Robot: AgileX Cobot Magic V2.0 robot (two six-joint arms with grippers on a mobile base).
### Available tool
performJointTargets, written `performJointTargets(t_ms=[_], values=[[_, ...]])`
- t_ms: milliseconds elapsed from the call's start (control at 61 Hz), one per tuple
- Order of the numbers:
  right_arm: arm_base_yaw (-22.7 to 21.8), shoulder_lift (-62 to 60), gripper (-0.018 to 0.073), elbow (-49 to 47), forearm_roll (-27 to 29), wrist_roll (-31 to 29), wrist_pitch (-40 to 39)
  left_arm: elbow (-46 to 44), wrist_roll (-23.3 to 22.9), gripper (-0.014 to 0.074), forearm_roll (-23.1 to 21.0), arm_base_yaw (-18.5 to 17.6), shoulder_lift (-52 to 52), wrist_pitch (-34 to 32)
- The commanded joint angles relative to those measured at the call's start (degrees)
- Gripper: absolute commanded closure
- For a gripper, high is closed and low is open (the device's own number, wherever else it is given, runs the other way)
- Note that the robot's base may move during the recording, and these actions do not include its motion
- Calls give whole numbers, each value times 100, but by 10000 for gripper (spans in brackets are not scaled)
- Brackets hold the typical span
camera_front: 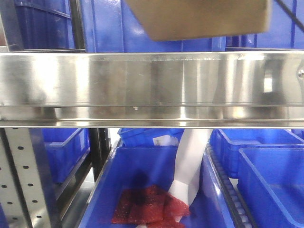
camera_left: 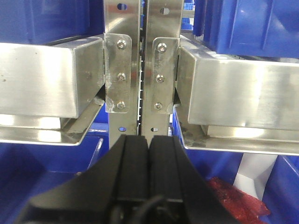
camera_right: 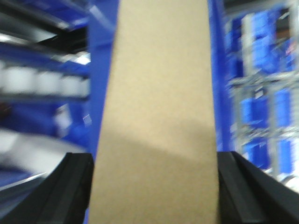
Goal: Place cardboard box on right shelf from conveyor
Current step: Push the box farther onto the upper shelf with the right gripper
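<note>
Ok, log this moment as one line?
phase: carry | right gripper: shut on cardboard box | box: above right shelf lip, tilted, not set down | left gripper: shut, empty

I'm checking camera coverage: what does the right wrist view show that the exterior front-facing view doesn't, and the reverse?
Only the right wrist view shows the right gripper, its two black fingers pressed against either side of the cardboard box.

Only the exterior front-facing view shows the right shelf with its steel front lip, the box above it, and a red mesh bag in a blue bin below.

Both show the tan box and blue bins behind.
</note>
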Motion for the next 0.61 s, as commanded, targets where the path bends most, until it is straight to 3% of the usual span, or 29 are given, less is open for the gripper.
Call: performJointTargets(t_ms=[0,590], values=[[-21,-138,-24,-196,-216,-2,-875,35,1,713,-34,-15,-31,-488],[-21,205,-24,-172,-63,-2,527,35,1,713,-34,-15,-31,-488]])
